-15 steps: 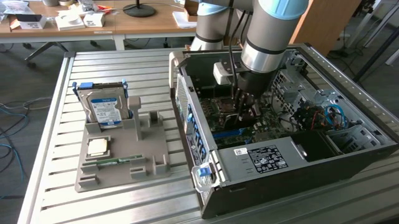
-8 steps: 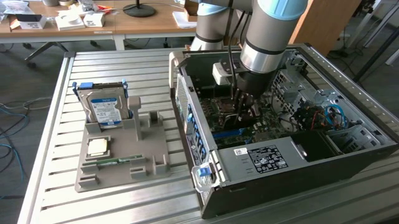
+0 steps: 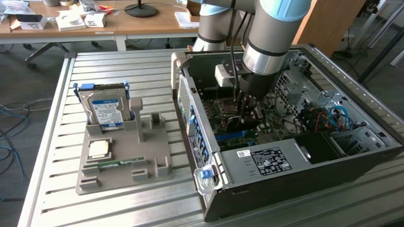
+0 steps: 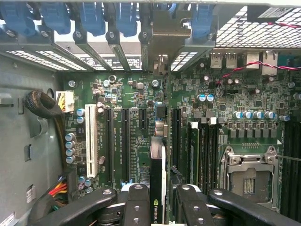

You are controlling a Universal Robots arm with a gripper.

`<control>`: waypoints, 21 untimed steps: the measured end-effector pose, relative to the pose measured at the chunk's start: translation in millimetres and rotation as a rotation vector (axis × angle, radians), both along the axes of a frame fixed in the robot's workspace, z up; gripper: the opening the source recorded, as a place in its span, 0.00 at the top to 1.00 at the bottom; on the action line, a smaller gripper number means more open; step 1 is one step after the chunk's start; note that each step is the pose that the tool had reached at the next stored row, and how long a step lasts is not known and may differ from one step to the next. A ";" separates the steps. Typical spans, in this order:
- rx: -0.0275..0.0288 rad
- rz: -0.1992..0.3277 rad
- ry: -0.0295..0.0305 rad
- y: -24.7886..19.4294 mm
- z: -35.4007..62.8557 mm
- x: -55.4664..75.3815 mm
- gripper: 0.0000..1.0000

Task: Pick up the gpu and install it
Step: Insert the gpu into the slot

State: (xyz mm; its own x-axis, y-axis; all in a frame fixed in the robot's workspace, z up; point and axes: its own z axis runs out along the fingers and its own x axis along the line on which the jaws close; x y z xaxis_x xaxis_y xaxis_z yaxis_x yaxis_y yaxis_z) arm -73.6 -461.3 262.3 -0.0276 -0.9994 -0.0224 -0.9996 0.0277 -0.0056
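Note:
The gpu [image 4: 158,165] appears edge-on in the wrist view, a thin black card with a green logo on its near end. It stands upright over the motherboard [image 4: 141,132], between two long black slots [image 4: 126,146], with its far end well short of the case's rear openings. My gripper [image 4: 159,203] is shut on the card, one black finger [image 4: 136,205] on each side. In the exterior view the gripper [image 3: 243,111] hangs deep inside the open computer case [image 3: 284,161], with the gpu [image 3: 235,124] a dark shape under it just above the board.
Left of the case in the exterior view, a grey fixture tray [image 3: 120,175] holds a hard drive [image 3: 106,109], a small square chip [image 3: 99,149] and a memory stick [image 3: 117,163]. Inside the case are the processor socket [image 4: 248,179], blue clips [image 4: 91,16] and cables [image 3: 334,118].

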 end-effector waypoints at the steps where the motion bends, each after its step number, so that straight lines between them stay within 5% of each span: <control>1: 0.0004 0.000 -0.0002 0.1 -0.5 0.1 0.74; 21: 0.0001 0.000 0.0000 0.0 -8.9 0.0 0.74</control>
